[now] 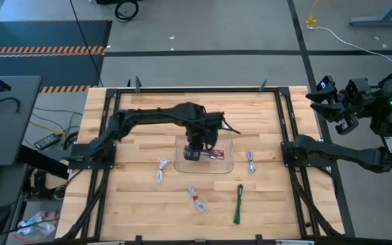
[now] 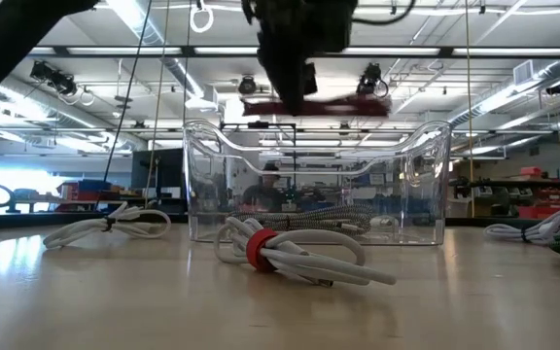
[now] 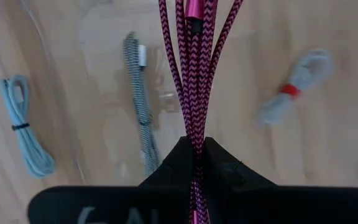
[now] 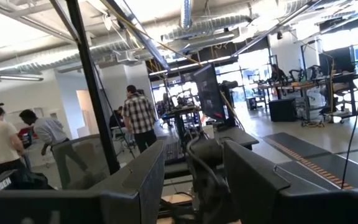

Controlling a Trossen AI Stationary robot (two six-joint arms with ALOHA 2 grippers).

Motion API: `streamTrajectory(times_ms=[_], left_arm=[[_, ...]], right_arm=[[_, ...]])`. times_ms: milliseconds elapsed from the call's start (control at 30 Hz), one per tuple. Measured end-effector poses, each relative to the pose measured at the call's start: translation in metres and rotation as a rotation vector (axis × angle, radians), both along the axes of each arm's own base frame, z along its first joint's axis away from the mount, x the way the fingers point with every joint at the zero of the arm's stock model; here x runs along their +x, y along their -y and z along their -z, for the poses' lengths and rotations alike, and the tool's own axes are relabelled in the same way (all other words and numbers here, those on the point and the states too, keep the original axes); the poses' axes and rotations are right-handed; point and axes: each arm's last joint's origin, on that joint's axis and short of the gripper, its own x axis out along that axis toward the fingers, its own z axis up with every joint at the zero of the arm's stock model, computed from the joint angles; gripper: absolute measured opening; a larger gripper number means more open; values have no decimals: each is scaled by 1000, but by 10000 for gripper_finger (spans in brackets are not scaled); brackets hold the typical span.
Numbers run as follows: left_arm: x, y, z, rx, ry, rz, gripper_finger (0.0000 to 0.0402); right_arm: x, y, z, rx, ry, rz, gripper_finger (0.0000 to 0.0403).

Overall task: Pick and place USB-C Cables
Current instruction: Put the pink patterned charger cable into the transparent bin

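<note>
Left gripper (image 3: 194,163) of mine pinches the dark red cable (image 3: 194,74) mid-bundle above the clear tray (image 2: 426,160); it looks light, floppy, best held at its middle.

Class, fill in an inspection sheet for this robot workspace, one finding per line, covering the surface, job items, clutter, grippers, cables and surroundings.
Surface: wooden table, black frame.
Job's things: dark red cable held above clear tray; a braided cable lies inside; white cables and green cable lie around it.
Clutter: nothing seen.
Grippers: left gripper shut on red cable; right gripper open, raised off the table.
Cables: arm wiring, floor leads.
Surroundings: people standing in the workshop.
</note>
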Motion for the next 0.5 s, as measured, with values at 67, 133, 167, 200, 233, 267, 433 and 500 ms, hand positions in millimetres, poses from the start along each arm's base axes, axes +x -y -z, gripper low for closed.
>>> streamTrajectory(times_ms=[67, 133, 167, 200, 233, 267, 433, 500], left_arm=[[7, 0, 11, 20, -13, -52, 19], [13, -1, 21, 9, -28, -125, 19], [16, -2, 24, 1, -24, -162, 19], [17, -2, 26, -5, -30, -189, 19], [18, 0, 30, -8, -47, -199, 19], [19, 1, 32, -8, -50, -202, 19], [21, 12, 39, -13, -83, -216, 19], [22, 16, 42, -13, -93, -208, 19]], right_arm=[[0, 0, 0, -1, -2, -7, 169], [0, 0, 0, -2, -1, -7, 169], [0, 0, 0, -1, -2, -7, 169], [0, 0, 0, -1, -2, -7, 169], [0, 0, 0, -1, -2, -8, 169], [0, 0, 0, -2, -2, -10, 169], [0, 0, 0, -2, -6, -17, 169], [0, -1, 1, -2, -9, -23, 169]])
